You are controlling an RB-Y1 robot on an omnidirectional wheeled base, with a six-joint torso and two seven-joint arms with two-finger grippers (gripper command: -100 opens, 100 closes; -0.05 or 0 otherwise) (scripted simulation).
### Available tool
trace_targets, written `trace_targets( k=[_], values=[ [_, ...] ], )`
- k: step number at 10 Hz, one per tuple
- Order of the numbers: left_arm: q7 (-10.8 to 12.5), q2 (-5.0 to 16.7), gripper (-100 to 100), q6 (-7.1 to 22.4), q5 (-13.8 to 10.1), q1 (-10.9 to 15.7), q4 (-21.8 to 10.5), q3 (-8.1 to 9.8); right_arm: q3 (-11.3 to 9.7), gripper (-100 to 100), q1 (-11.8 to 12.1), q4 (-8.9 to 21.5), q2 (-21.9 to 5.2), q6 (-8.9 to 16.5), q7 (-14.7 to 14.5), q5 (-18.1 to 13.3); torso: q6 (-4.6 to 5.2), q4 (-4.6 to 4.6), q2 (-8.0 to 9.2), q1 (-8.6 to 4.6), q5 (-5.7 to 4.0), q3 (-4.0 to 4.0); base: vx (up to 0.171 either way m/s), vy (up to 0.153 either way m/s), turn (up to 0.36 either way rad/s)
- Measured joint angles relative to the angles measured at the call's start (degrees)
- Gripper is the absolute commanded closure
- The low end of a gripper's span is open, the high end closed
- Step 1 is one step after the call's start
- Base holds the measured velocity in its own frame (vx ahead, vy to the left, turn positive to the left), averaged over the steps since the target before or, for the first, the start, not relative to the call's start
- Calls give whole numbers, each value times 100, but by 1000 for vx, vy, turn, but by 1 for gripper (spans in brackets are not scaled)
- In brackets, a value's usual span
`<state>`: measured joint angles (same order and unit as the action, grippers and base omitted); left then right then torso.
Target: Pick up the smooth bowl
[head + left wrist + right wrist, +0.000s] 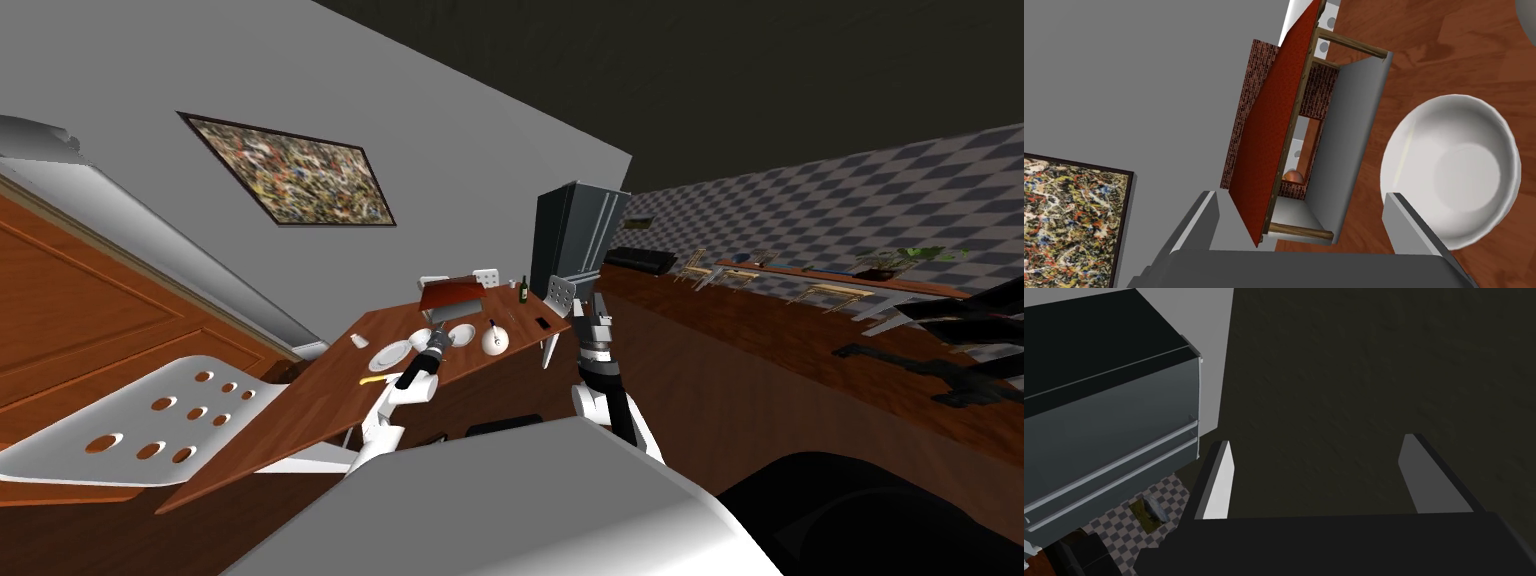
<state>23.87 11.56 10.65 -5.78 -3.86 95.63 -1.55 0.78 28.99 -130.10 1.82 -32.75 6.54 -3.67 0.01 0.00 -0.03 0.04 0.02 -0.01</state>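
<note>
Status: approach stage; the grasp is not yet made. The left gripper (1299,196) hovers over the brown table (1424,45), fingers spread wide and holding nothing. The white smooth bowl (1451,170) sits upright on the table, outside the finger gap, its rim just beside one finger (1408,225). A red-panelled box (1274,140) stands beyond the gap. Remaining, in my judgement: shift sideways until one finger straddles the rim, close, lift. The right gripper (1316,440) is raised beside the torso, open and empty.
</note>
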Motion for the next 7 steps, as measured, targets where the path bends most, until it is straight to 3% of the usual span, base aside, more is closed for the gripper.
trace_targets(
  k=[7],
  values=[
    [348, -11, -100, 877, -315, 396, -839, 228, 0, 0, 1, 0, 0, 0, 0, 0, -3, -1, -7, -4, -1, -4, 16, 6, -76]
  ],
)
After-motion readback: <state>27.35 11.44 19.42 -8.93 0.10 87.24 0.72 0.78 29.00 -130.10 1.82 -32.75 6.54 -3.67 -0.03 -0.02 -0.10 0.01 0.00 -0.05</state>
